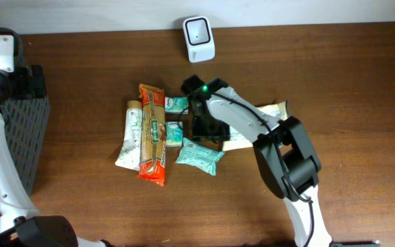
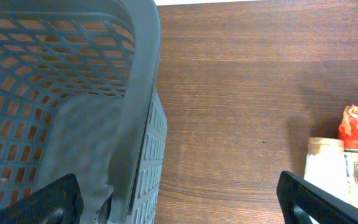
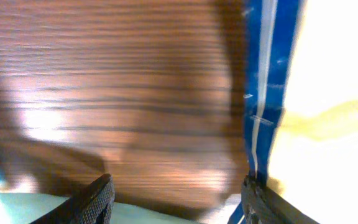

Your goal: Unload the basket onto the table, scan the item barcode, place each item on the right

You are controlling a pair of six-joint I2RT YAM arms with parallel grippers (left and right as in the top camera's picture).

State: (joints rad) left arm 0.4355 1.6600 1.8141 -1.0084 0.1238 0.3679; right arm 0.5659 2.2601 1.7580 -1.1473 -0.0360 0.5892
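I have the right end effector [image 1: 202, 125] low over the cluster of goods in the middle of the brown wooden surface [image 1: 341, 82]. On its wrist camera, which is badly blurred, the two fingers stand apart with bare wood between them and nothing clamped. The right-hand finger [image 3: 263, 200] sits against the blue edge of a flat cream-and-blue packet [image 1: 241, 143], but I cannot tell whether it actually touches it. A pale teal shape shows at the lower left of that view, beside the other finger.

From overhead, that packet lies partly under the right arm, just right of the end effector. A teal foil pouch [image 1: 199, 156] lies just in front of it. Two small teal boxes [image 1: 176, 104] sit to the left, one above the other, next to a long orange-red snack packet [image 1: 153, 134] and a cream squeeze tube [image 1: 132, 134], which lie side by side and touch. I cannot tell which of these is meant for scanning, and none is lifted.

The white barcode scanner [image 1: 198, 38] stands at the far edge of the surface, well apart from the goods.

The left end effector [image 2: 179, 186] is spread wide and holds nothing. It hangs over the rim of a dark grey perforated plastic basket [image 2: 73, 93] on the left side of the surface.
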